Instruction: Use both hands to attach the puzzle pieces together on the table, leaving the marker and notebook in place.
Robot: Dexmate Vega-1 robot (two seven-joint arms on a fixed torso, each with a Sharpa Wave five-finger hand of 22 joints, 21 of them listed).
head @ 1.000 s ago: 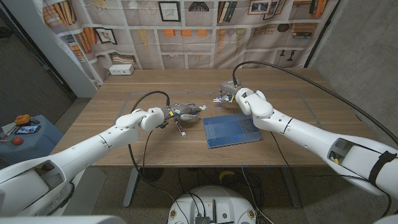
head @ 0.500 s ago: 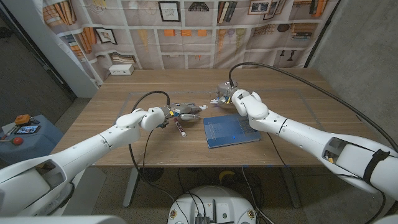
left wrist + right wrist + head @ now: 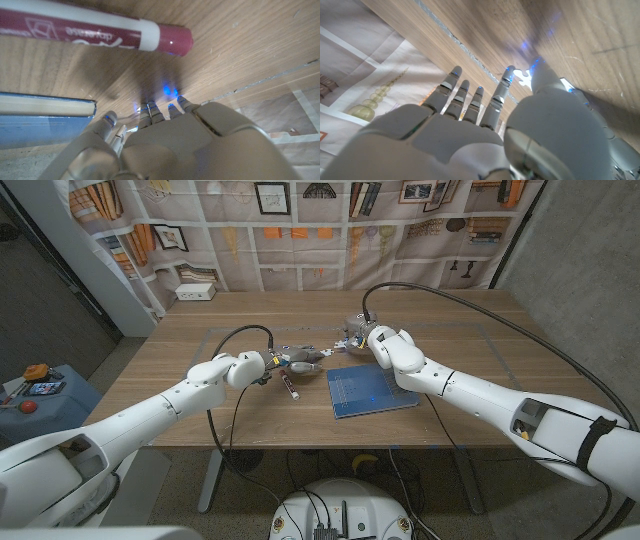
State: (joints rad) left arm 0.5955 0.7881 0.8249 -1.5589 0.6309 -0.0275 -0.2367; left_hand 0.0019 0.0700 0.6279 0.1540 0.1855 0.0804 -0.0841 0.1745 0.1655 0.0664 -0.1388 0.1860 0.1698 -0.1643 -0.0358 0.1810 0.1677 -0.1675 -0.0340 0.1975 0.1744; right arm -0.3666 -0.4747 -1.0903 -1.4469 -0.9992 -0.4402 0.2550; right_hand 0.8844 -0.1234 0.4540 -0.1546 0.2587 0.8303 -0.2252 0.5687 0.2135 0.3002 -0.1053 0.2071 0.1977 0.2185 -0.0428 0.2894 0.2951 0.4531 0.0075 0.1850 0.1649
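Left hand (image 3: 268, 366) set on the tabletop (image 3: 200, 395) beside the maroon marker (image 3: 291, 386), fingers reaching toward a grey puzzle piece (image 3: 303, 360); whether clamped on that piece or merely touching it could not be told. Seen in the left wrist view with fingers (image 3: 150, 112) pointing at the wood beside the marker (image 3: 95, 32) and the blue notebook's edge (image 3: 45, 107), nothing visibly between them. Right hand (image 3: 365, 338) placed just past the notebook's (image 3: 373, 389) far edge, closed around or over a second small piece (image 3: 347, 339) near its fingertips; hold uncertain too. Glimpsed in the right wrist view with fingers (image 3: 470, 102) extended together toward the tabletop, and a pale, lobed shape (image 3: 522, 76) by the thumb, probably that piece.

Judged as midway: both pieces reached, one at each hand, yet lying apart with a gap of bare wood between, not joined. Left to do: bringing the two together, lining up tab and notch, pressing them home. Marker and notebook lay between and beside the hands, apparently undisturbed.
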